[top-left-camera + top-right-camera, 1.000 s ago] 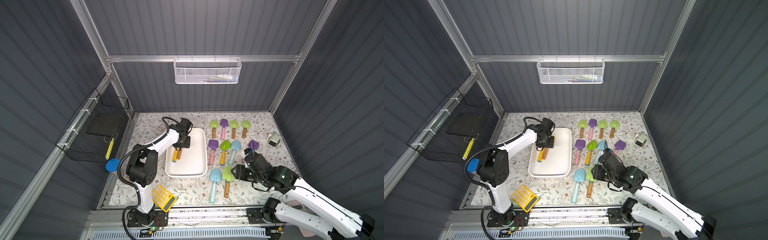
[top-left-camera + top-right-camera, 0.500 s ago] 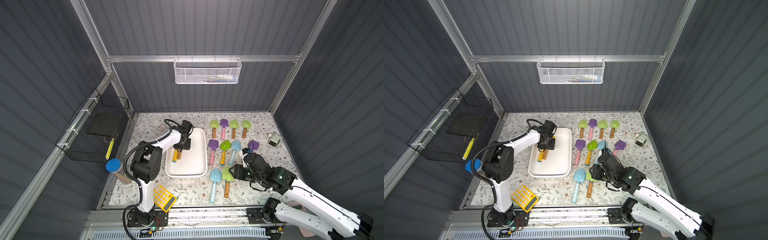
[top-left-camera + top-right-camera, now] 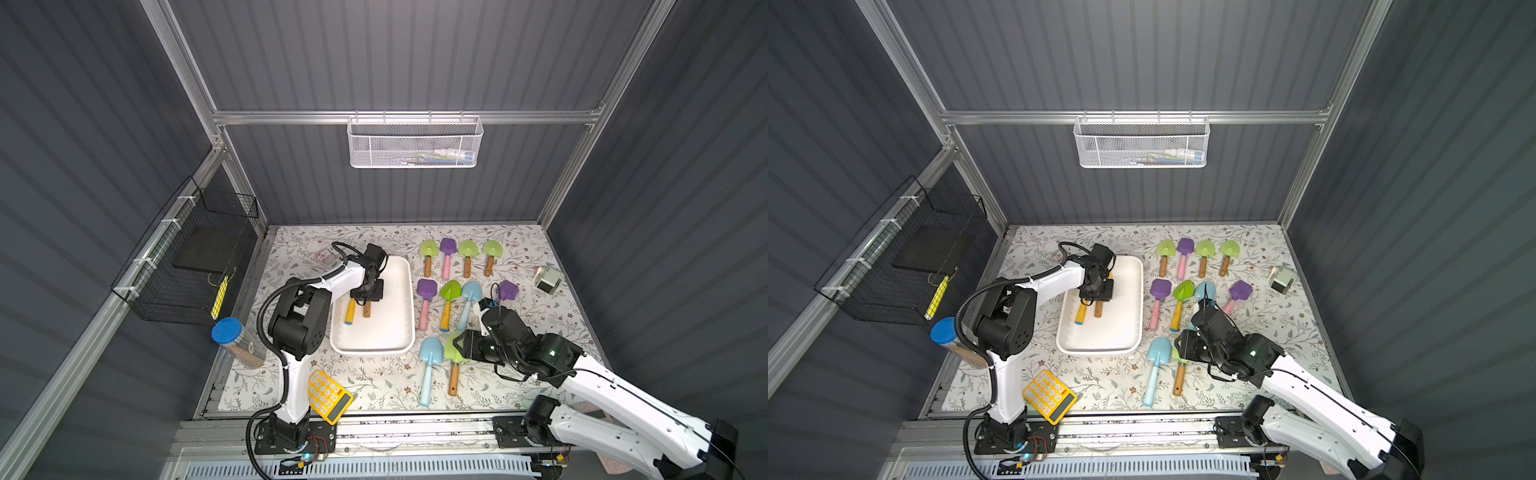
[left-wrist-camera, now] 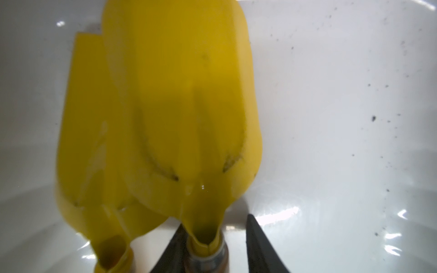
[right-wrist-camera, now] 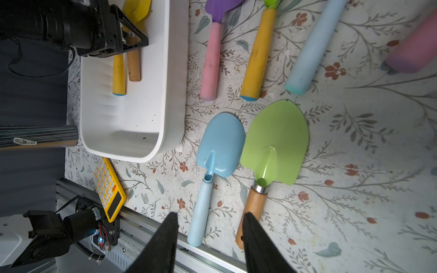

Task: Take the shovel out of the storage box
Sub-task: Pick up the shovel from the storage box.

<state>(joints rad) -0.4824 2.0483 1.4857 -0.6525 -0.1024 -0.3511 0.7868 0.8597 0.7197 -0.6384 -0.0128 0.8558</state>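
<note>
The white storage box [image 3: 384, 332] [image 3: 1115, 332] holds two yellow shovels side by side. One shovel has a wooden handle [image 3: 367, 309] [image 5: 133, 63], the other a yellow handle [image 3: 350, 312] [image 5: 119, 75]. My left gripper [image 3: 365, 293] [image 3: 1098, 291] is down inside the box. In the left wrist view it [image 4: 214, 222] straddles the metal collar of the wooden-handled shovel [image 4: 189, 106]. One finger touches the collar and a gap remains at the other, so it is open. My right gripper [image 3: 459, 343] [image 5: 210, 214] hovers open and empty over the table.
Rows of green, purple and blue shovels [image 3: 446, 299] lie to the right of the box, and two more [image 5: 221, 144] lie under the right gripper. A yellow calculator [image 3: 328, 397] sits at the front edge and a blue-lidded jar [image 3: 227, 332] at the left. Wire baskets hang on the walls.
The left arm's elbow has shifted a little toward the box while its gripper stays over the shovels. The right gripper has drifted slightly toward the box.
</note>
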